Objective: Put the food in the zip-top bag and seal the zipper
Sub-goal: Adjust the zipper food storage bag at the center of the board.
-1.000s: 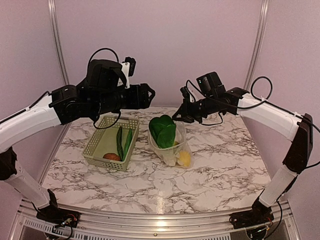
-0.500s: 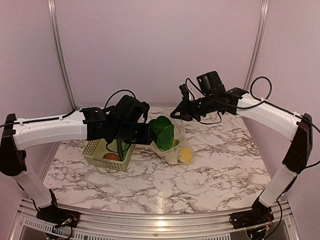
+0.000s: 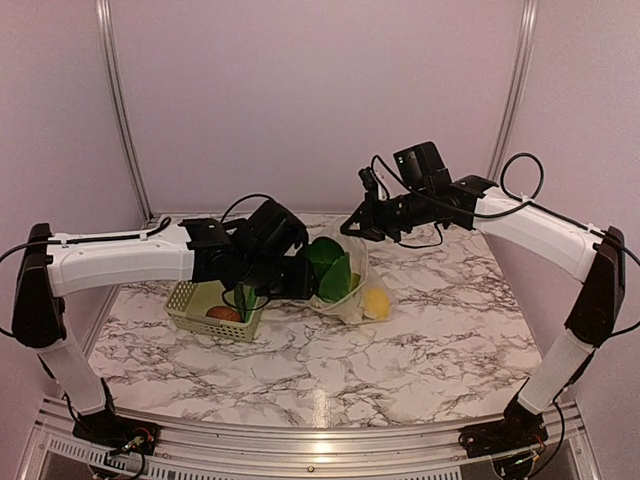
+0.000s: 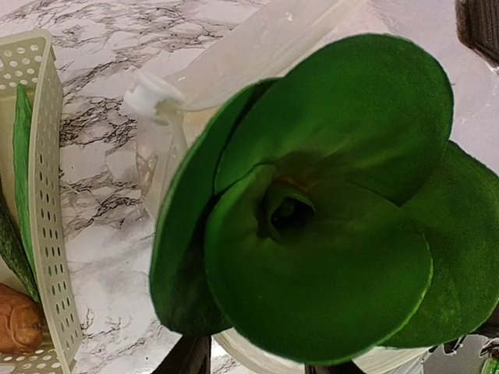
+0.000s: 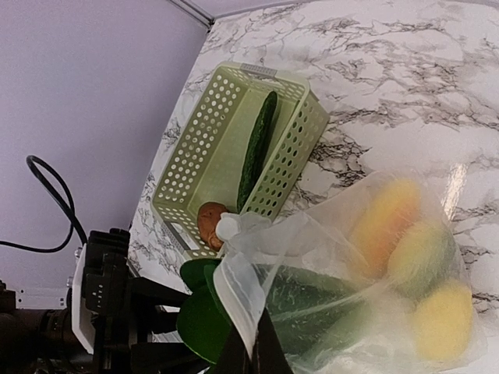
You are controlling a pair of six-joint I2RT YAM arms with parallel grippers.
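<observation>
Motion over the last second belongs to the left arm. From high at the upper left of the overhead view it has swung down to frame centre, stretched almost level over the basket (image 3: 188,300). The left claw (image 3: 300,278) now meets the bok choy (image 3: 330,262) standing out of the zip-top bag (image 3: 352,305). Its fingers sit apart around a leaf edge, and I cannot tell whether they grip it. The right claw (image 3: 352,228) is clenched on the bag's rim, lifting the mouth above the table (image 3: 420,350). A long green piece (image 5: 257,148) waits in the basket, so packing looks unfinished.
</observation>
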